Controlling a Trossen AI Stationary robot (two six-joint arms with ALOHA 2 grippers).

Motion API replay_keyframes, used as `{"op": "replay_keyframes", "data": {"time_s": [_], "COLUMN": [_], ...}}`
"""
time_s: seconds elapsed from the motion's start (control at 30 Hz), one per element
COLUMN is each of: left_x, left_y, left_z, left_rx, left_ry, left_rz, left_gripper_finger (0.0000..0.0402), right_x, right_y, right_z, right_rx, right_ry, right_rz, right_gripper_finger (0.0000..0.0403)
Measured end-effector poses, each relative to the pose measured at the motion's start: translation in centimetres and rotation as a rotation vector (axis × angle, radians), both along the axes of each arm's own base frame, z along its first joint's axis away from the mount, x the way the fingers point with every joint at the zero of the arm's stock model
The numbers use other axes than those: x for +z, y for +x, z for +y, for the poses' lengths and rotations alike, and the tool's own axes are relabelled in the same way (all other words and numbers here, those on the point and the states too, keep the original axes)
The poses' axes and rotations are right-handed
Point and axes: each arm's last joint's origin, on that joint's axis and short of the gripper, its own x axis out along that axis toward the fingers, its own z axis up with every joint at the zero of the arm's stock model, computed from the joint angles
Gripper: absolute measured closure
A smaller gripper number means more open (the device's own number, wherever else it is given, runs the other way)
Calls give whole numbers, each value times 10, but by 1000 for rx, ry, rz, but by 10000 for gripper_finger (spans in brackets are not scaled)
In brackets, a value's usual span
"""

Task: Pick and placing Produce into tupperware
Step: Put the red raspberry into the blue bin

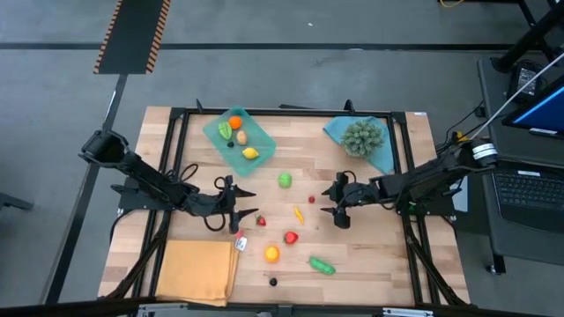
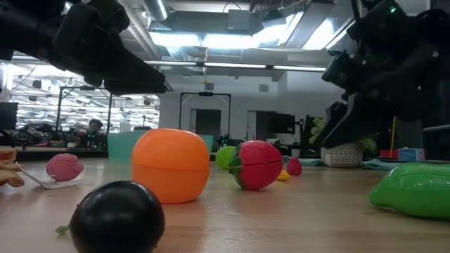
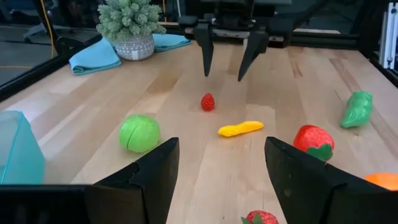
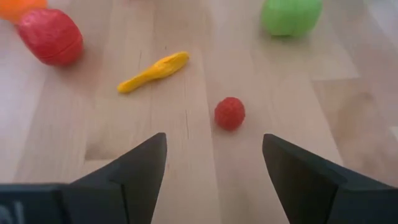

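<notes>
Small red berry (image 4: 229,113) ahead of right fingers (image 4: 305,180) — spread wide, empty; left fingers (image 3: 161,180) likewise.

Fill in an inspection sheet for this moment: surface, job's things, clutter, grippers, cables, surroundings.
Surface: wooden table inside a black frame.
Job's things: teal tray at the far left holds an orange, a yellow and a few more pieces. Still loose on the wood: green ball, yellow pepper, small red berry, strawberry, orange fruit, green pod, dark berry.
Clutter: bushy potted plant on a blue cloth; tan mat at the near left corner.
Grippers: left gripper and right gripper both open and empty, facing each other across the loose pieces.
Cables: one white cable off the table, on the right.
Surroundings: laptop on the right.
</notes>
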Motion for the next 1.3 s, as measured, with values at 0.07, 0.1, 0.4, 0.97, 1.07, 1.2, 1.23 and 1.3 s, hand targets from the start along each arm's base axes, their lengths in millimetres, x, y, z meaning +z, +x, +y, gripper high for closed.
{"op": "replay_keyframes", "data": {"time_s": [0.07, 0.1, 0.4, 0.97, 1.07, 1.2, 1.23, 1.3], "left_x": [0, 0, -6, -8, -8, -8, -8, -8], "left_y": [0, 0, 1, 3, 3, 3, 3, 3], "left_z": [0, 0, 11, 16, 16, 16, 16, 16], "left_rx": [0, 0, 36, 13, 13, 13, 13, 13], "left_ry": [-1, -1, -4, 38, 38, 38, 38, 39], "left_rz": [0, 0, 65, 93, 93, 93, 93, 93], "left_gripper_finger": [173, 173, 173, 173, 173, 173, 173, 173], "right_x": [-5, -7, -22, -43, -44, -43, -42, -42], "right_y": [2, 3, 11, 22, 24, 25, 26, 28], "right_z": [0, 0, 0, -11, -11, -11, -11, -11], "right_rx": [-14, -18, -39, -88, -87, -88, -86, -75], "right_ry": [12, 13, 31, 6, -2, -3, -4, -18], "right_rz": [8, 16, 14, -9, -29, -30, -31, -31], "right_gripper_finger": [135, 135, 135, 135, 135, 135, 135, 135]}}
